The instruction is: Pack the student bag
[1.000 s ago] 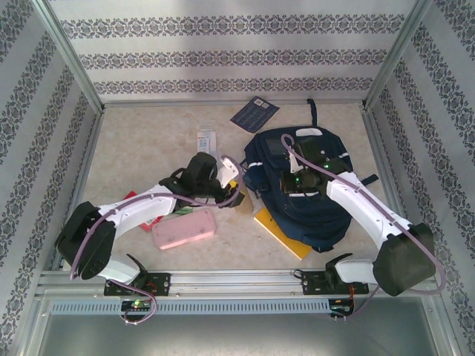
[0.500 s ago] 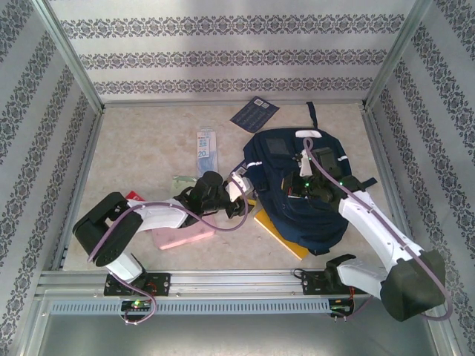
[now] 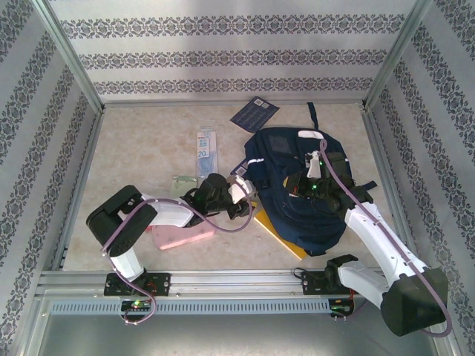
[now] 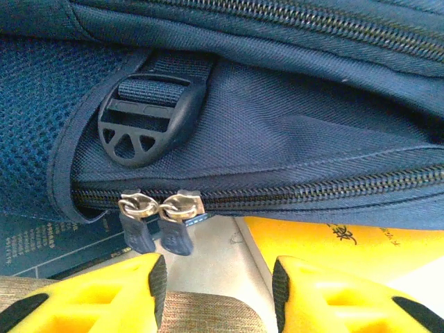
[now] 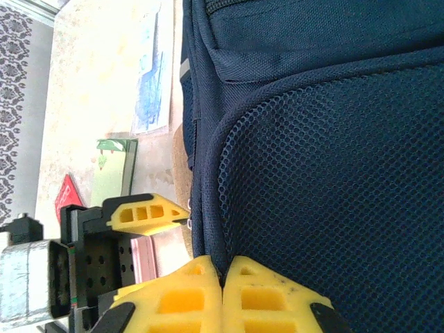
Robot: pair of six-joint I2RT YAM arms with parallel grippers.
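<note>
- While the student bag (image 3: 293,204) lies at three o'clock on the desk (image 3: 141,148), we judge unzipping to be the step in hand.
- Left pincer (image 4: 218,270) half-open, empty, facing the zipper pulls (image 4: 159,215); right pincer (image 5: 222,267) shut against the bag's side.
- Next, we think: pinch one pull.

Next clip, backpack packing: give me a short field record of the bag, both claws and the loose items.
bag: student bag lies flat, right of centre; its two zipper pulls sit together, zip closed there
left claw: open, pulls just beyond its tips, ungripped
right claw: shut at bag's mesh edge; pinching fabric or not, unclear
under bag: yellow book, partly sticking out
loose: pink case, blue-white packet, dark booklet
</note>
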